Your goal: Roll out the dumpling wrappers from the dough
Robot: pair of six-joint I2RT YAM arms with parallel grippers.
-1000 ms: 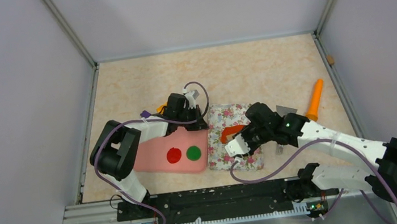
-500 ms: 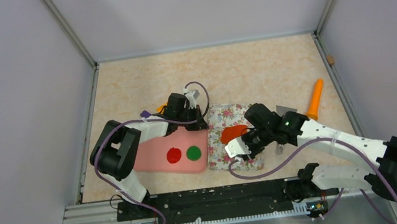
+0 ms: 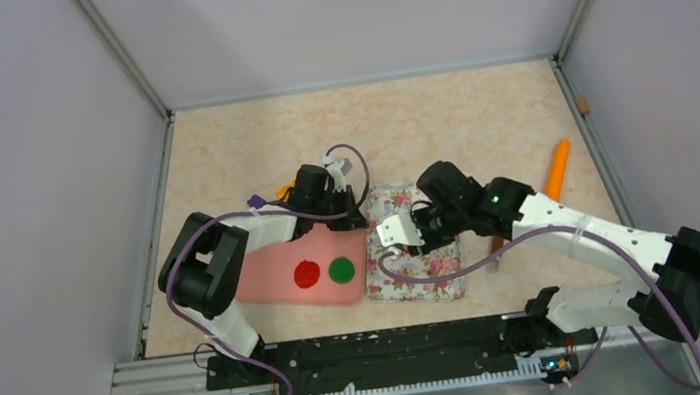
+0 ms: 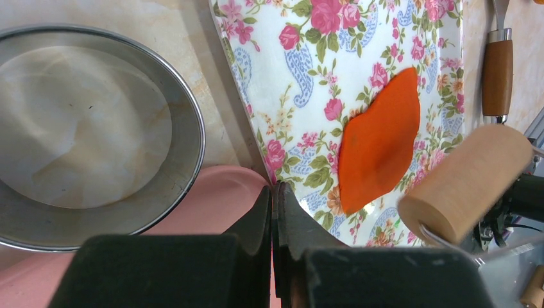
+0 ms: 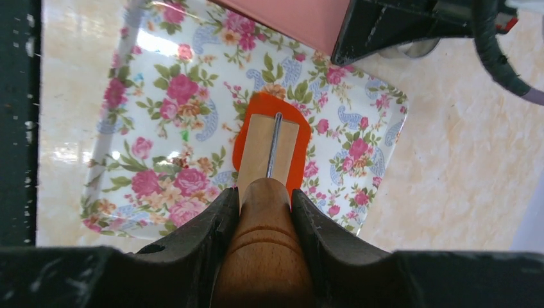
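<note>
Moved farther across the floral tray, my right pincer grips the wooden roller over the orange dough. My left pincer is closed on the tray's edge.

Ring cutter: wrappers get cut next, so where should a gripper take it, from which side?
Pinch the ring cutter by its thin wall, one finger inside, one outside, from above: it lies flat, open side up, likely too wide to span.
</note>
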